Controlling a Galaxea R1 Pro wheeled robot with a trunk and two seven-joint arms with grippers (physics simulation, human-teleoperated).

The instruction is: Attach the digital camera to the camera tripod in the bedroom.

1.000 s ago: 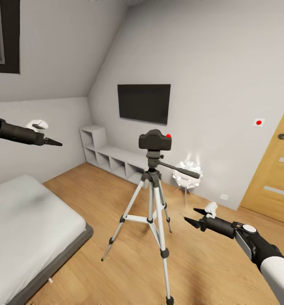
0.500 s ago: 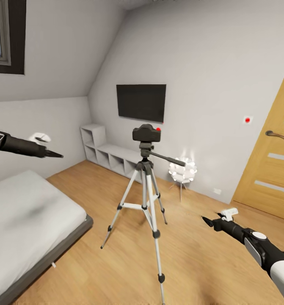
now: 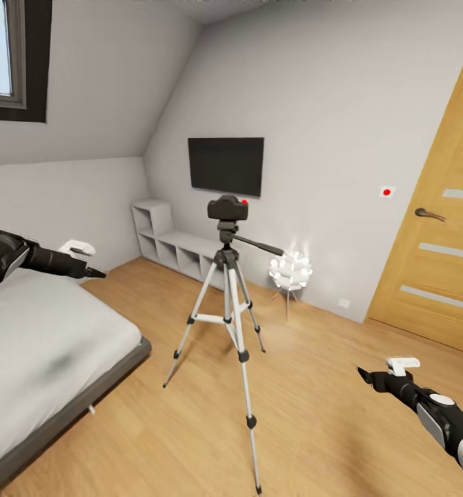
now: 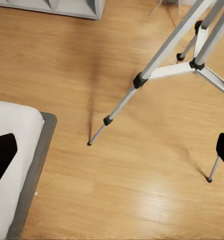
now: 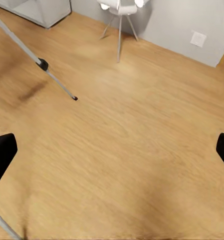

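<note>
pale grey sloped walls (image 3: 341,83), wooden floor (image 3: 314,386), bed (image 3: 45,345), black tv (image 3: 225,166), wooden door (image 3: 438,228).

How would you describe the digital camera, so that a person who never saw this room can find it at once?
Find the black TV on the far grey wall, then the camera tripod with silver legs standing on the wooden floor in front of it. The digital camera sits on the very top of that tripod. Unlike the white floor lamp nearby, it is a small black body with a red dot.
</note>
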